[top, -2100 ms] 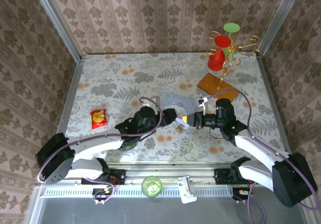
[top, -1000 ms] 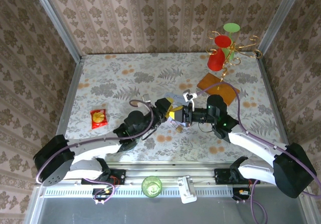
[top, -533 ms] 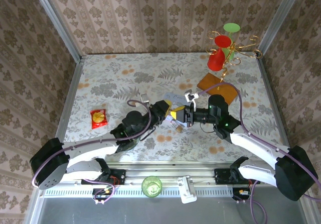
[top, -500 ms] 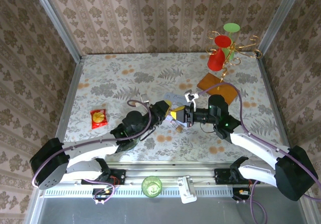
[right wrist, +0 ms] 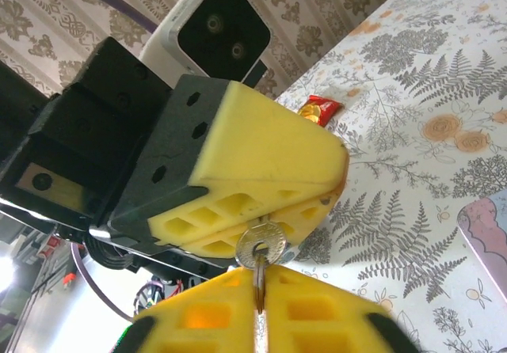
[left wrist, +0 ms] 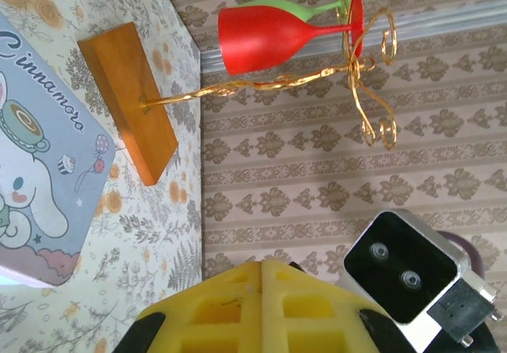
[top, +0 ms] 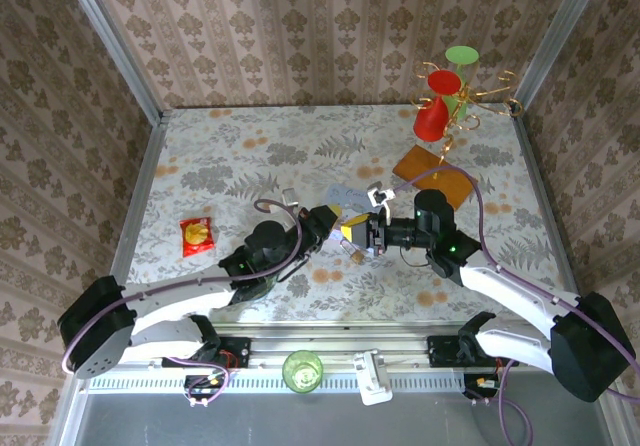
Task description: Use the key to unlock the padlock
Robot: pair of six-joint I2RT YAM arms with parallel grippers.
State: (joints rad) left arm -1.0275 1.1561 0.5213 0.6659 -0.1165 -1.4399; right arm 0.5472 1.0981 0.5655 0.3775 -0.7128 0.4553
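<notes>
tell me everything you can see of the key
The key is small, silvery metal, with a round head and a hole in it. Its blade is pinched in the seam between the left claw's yellow fingers, head sticking out past their tips. The head sits by the left claw's lower finger; contact is unclear.

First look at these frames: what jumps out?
Mid-table, the yellow left gripper and right gripper meet tip to tip, with a small silver key between them, its shaft in the left gripper. At the table's far right, a red glass hangs on a gold wire rack.
</notes>
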